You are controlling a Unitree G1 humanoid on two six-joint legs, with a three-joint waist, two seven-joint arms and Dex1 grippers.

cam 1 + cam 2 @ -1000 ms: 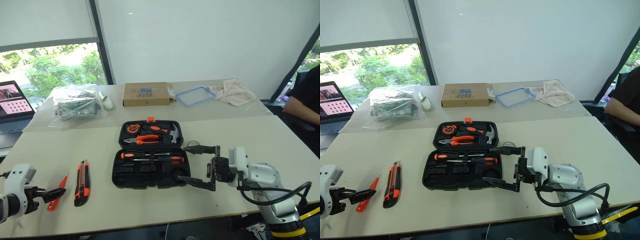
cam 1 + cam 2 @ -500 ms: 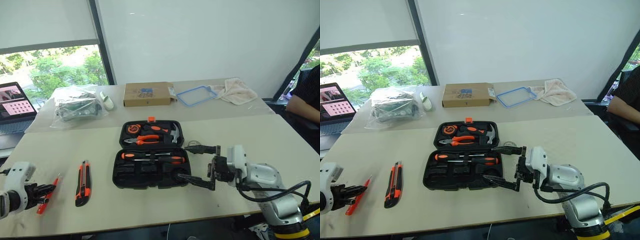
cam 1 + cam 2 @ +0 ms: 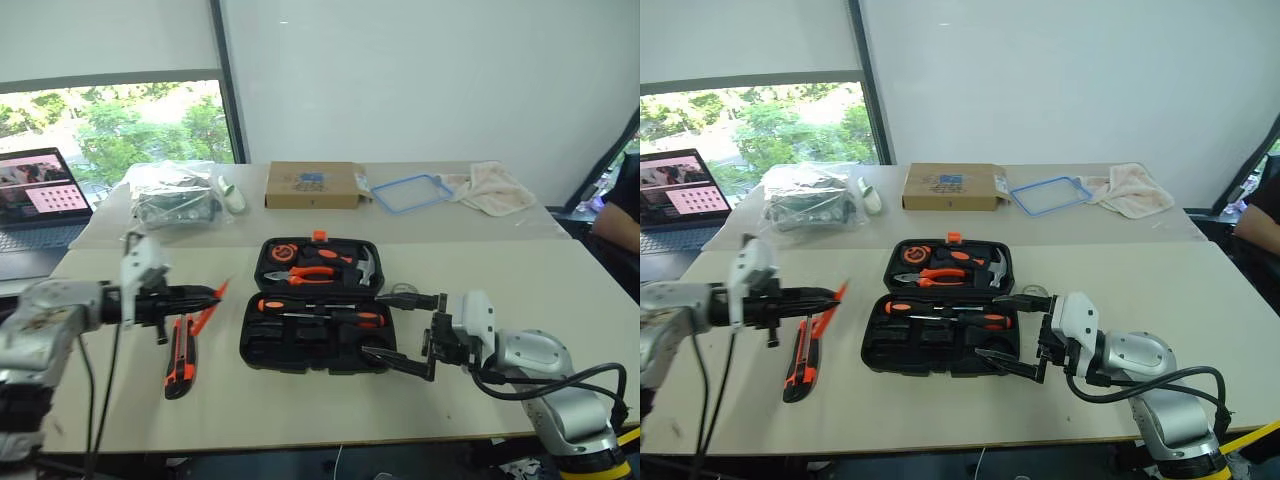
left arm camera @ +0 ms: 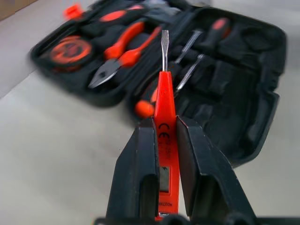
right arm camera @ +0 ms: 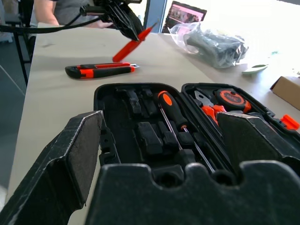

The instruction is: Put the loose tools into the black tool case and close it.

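The black tool case [image 3: 250,345] lies open in the middle of the table. Two orange-and-black screwdrivers [image 3: 322,308] rest in its near half. My left gripper [image 3: 205,295] is shut on the slim orange tester screwdriver [image 4: 166,112], held above the table left of the case with its blade toward the case. The orange-and-black utility knife [image 3: 182,360] lies on the table below that gripper. My right gripper [image 3: 405,332] stands open at the case's near right corner, with nothing between its fingers [image 5: 79,150].
Orange-handled pliers [image 3: 300,274], a hammer and a tape measure fill the case's far half. On the back table are a cardboard box [image 3: 313,186], a blue-rimmed lid [image 3: 413,192], a cloth [image 3: 497,186], a plastic bag [image 3: 175,200] and a laptop [image 3: 40,205]. A person [image 3: 620,215] sits at the right edge.
My left gripper shut on the tester screwdriver, lifted it off the table and carried it right toward the case, rolling the wrist. The right gripper stayed put. The camera shifted.
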